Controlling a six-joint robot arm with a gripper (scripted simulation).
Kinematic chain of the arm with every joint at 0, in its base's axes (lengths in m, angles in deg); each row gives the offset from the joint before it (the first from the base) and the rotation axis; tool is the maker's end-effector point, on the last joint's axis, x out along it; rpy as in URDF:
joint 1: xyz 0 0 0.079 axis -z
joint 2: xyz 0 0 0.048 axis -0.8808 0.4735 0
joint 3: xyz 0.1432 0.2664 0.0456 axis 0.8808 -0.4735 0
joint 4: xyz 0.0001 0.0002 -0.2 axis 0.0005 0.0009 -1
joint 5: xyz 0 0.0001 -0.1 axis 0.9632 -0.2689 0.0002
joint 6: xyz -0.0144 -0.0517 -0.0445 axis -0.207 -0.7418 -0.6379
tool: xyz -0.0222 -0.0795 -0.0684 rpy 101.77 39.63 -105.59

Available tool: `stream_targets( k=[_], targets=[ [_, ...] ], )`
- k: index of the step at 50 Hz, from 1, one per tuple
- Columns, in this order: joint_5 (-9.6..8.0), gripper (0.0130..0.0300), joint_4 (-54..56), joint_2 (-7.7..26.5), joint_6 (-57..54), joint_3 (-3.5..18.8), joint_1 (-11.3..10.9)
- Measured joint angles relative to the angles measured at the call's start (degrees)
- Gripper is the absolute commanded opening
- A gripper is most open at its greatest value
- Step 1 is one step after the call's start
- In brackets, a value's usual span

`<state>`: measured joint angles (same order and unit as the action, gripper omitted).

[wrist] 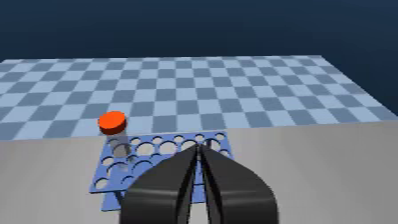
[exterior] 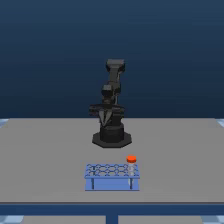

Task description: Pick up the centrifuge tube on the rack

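Observation:
The blue rack (exterior: pixel 112 183) stands on the grey table in front of the arm's base. The centrifuge tube (exterior: pixel 131 160) stands upright in a hole at the rack's corner on the exterior view's right, on the side away from the arm, its orange-red cap above the rack top. In the wrist view the tube (wrist: pixel 113 123) rises from a corner hole of the rack (wrist: pixel 156 148). My gripper (wrist: pixel 200 145) hovers behind the rack, apart from the tube. Its dark fingers meet at the tips and nothing is between them. In the exterior view the gripper (exterior: pixel 104 116) hangs close to the arm's base, behind the rack.
The arm's black base (exterior: pixel 111 137) sits mid-table behind the rack. The grey table's (exterior: pixel 45 160) front edge runs just past the rack. In the wrist view a blue checkered floor (wrist: pixel 195 90) lies beyond that table edge.

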<state>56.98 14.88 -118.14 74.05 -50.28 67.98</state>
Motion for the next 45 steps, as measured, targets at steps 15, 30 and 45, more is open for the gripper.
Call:
stream_targets(
  k=[15, 30, 45],
  targets=[
    [0.00, 0.0300, 0.00, 0.00, 0.00, 0.00, 0.00],
    [0.02, 0.0300, 0.26, 0.04, -0.23, 0.01, -0.04],
    [0.23, 0.0300, 3.48, 0.51, -2.99, 0.19, -0.52]
  ],
)
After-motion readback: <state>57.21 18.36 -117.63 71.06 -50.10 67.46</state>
